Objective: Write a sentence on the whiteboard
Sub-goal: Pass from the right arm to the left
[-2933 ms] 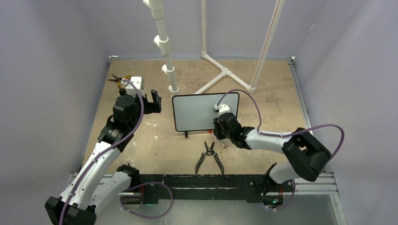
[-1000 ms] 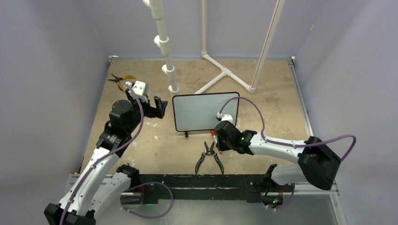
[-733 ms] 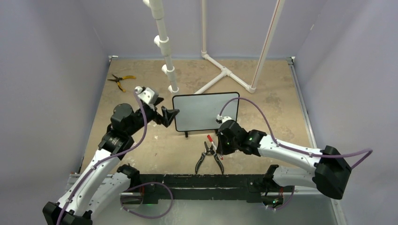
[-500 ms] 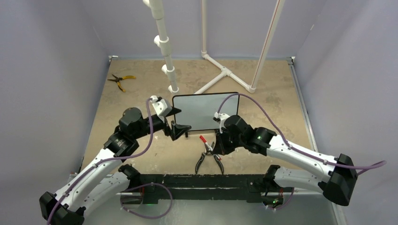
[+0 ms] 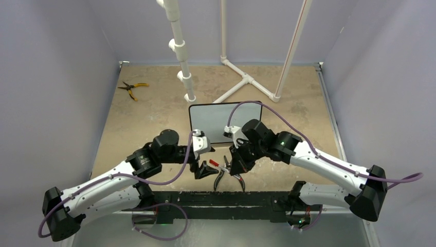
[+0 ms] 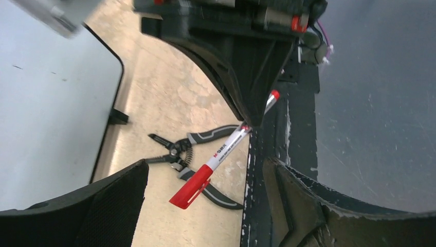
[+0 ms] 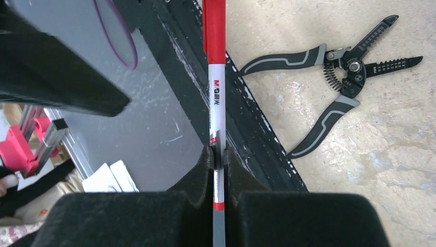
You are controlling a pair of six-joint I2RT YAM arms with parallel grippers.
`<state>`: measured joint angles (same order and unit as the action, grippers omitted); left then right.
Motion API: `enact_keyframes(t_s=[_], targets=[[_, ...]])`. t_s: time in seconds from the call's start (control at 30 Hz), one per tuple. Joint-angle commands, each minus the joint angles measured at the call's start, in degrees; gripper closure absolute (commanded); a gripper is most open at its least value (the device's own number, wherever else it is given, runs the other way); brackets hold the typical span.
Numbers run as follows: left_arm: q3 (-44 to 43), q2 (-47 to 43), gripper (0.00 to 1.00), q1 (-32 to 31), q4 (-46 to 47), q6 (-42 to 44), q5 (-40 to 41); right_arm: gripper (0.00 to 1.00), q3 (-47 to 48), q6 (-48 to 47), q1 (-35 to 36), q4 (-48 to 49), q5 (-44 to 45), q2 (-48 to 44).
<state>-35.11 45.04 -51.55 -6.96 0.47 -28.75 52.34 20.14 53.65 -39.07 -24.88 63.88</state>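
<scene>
The left gripper (image 6: 203, 177) and the right gripper (image 7: 218, 154) are now brought together by the near edge of the tabletop (image 5: 154, 113). The whiteboard (image 5: 213, 119) is seen at the tabletop's middle. The left fingers are held wide open; a red marker (image 7: 216, 87) is clamped by the right ones, above black pliers (image 7: 334, 77).

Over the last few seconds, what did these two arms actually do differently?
The right end effector lifted the red marker and drew it nearer. The left end effector, open, swung in from the far left toward the marker's cap. The whiteboard, black pliers and yellow pliers stayed put.
</scene>
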Motion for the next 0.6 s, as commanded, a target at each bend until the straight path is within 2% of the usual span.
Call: enact_keyframes(t_s=[0.0,0.2,0.27,0.5,0.57], targets=[[-0.3,3.2,0.20,-2.4,-1.1,2.9,-1.4,1.00,5.0,-5.1,0.3,-5.1,-3.7,-0.4],[-0.1,5.9,0.19,-3.8,-0.6,3.2,-3.4,1.00,7.1,-6.8,0.3,-8.3,-4.2,-0.9],[-0.1,6.5,0.23,-4.1,-0.5,3.2,-3.5,1.00,8.0,-7.2,0.3,-9.2,-3.8,-0.9],[-0.4,8.4,0.48,-5.7,-1.1,4.1,-2.0,1.00,9.7,-8.6,0.3,-10.5,-5.2,-0.1],[-0.4,8.5,0.59,-6.1,-1.1,4.2,-1.5,1.00,10.3,-9.3,0.3,-11.0,-5.4,0.4]])
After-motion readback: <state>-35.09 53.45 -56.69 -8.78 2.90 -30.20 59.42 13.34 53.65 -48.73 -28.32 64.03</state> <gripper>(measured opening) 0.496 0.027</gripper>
